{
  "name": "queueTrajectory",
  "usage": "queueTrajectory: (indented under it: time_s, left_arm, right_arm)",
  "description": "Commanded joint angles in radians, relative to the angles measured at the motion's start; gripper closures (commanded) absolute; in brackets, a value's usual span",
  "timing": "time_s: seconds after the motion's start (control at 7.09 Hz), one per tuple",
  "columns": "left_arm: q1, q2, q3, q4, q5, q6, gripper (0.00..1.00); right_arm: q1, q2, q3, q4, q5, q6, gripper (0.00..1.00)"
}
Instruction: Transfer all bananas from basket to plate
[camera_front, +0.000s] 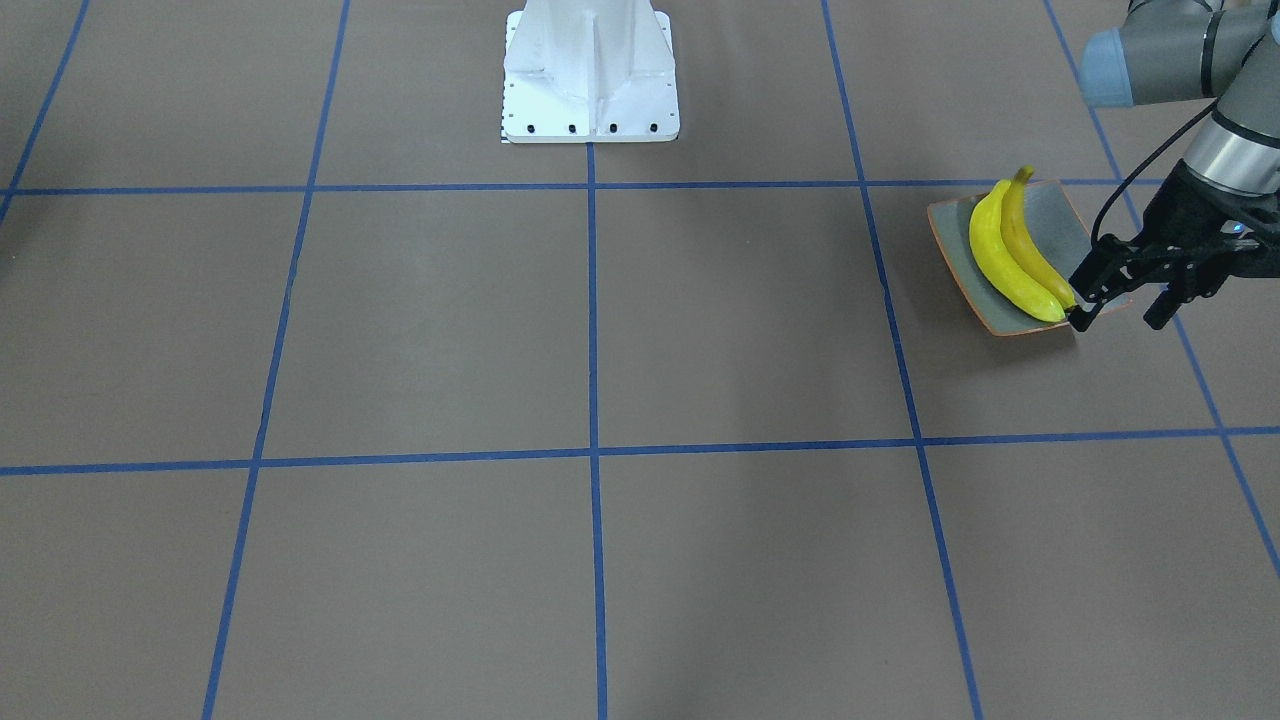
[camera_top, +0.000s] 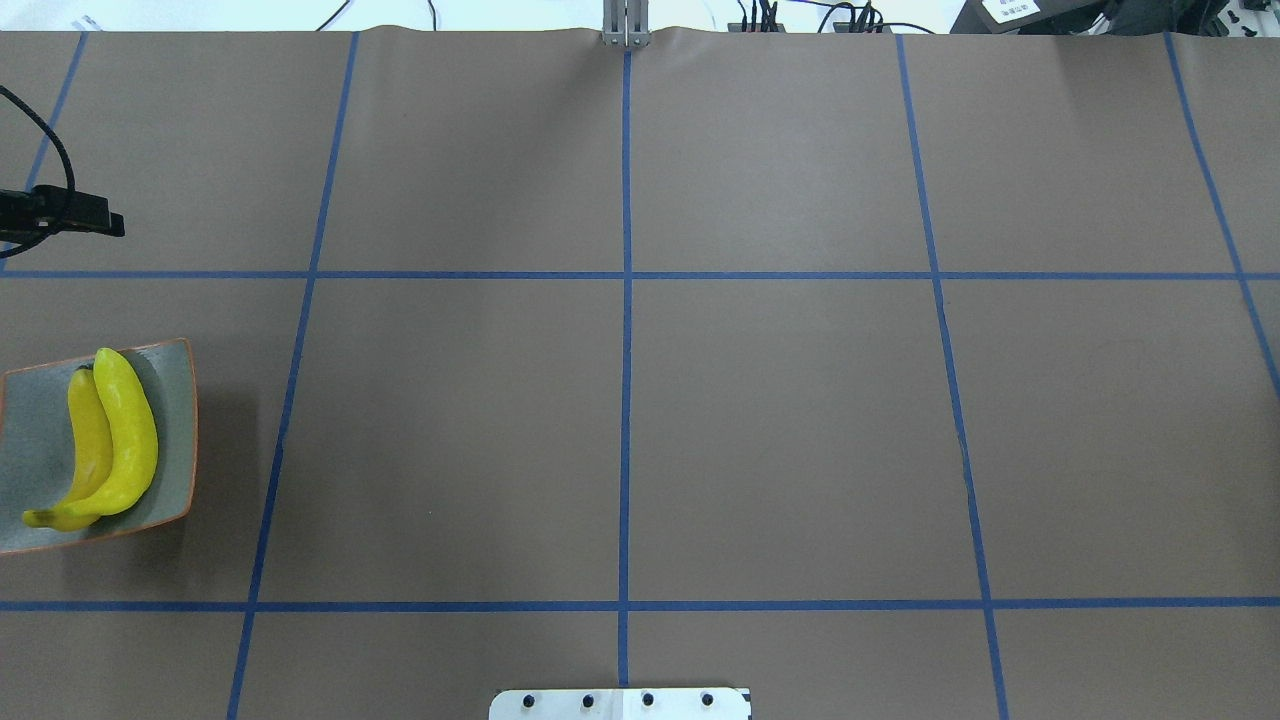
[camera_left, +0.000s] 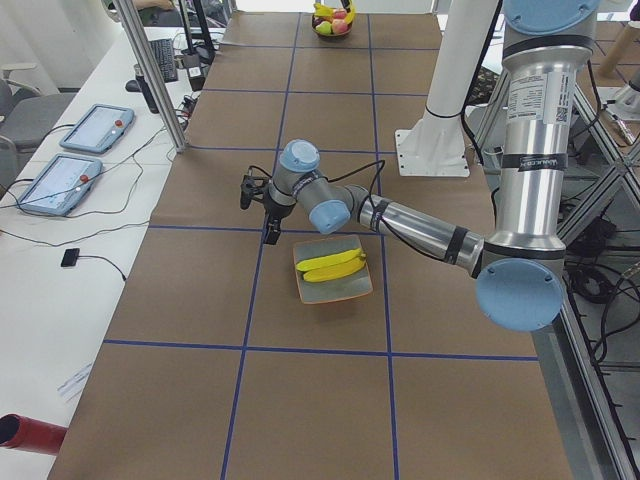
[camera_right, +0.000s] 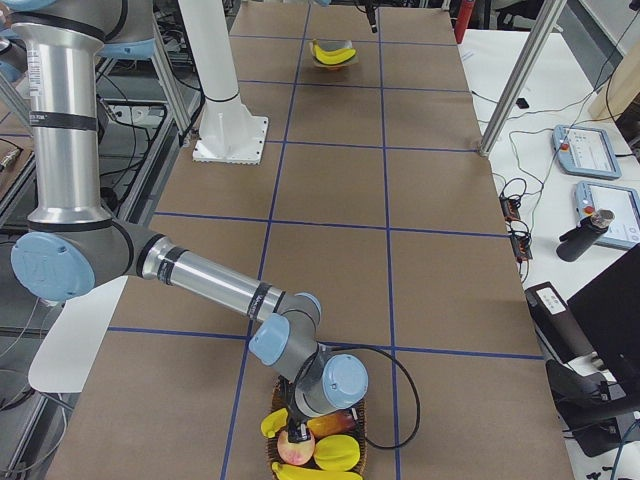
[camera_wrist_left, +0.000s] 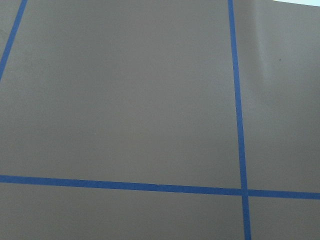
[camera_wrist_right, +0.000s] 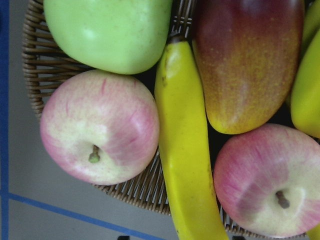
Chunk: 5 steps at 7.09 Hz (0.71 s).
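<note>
now 2 bananas (camera_front: 1010, 255) lay on the plate (camera_front: 950, 225), with the left tool (camera_front: 1122, 305) wide open and empty just beside it. the right tool (camera_right: 300, 425) hung over the basket (camera_wrist_right: 40, 85), part open. it would probably do best to straddle the basket banana (camera_wrist_right: 185, 150) mid-length, clear of the pink apple (camera_wrist_right: 100, 132).

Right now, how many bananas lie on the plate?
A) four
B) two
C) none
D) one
B: the overhead view shows exactly two bananas lying side by side on the plate, and the front-facing view shows the same pair.
</note>
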Motion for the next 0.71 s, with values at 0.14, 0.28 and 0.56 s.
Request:
queueTrajectory:
  time_s: [0.14, 0.28, 0.56]
  left_arm:
    - [0.025, -0.005, 0.001, -0.029, 0.0, -0.048, 0.0]
    - [0.025, -0.005, 0.0, -0.03, 0.0, -0.048, 0.0]
    - [0.025, -0.006, -0.002, -0.03, 0.0, -0.047, 0.0]
  right_arm:
    - [0.0, 0.003, -0.032, 0.016, -0.03, -0.011, 0.25]
    - [0.0, 0.001, -0.038, 0.016, -0.03, -0.014, 0.26]
    - [0.0, 0.005, -0.05, 0.016, -0.03, -0.014, 0.29]
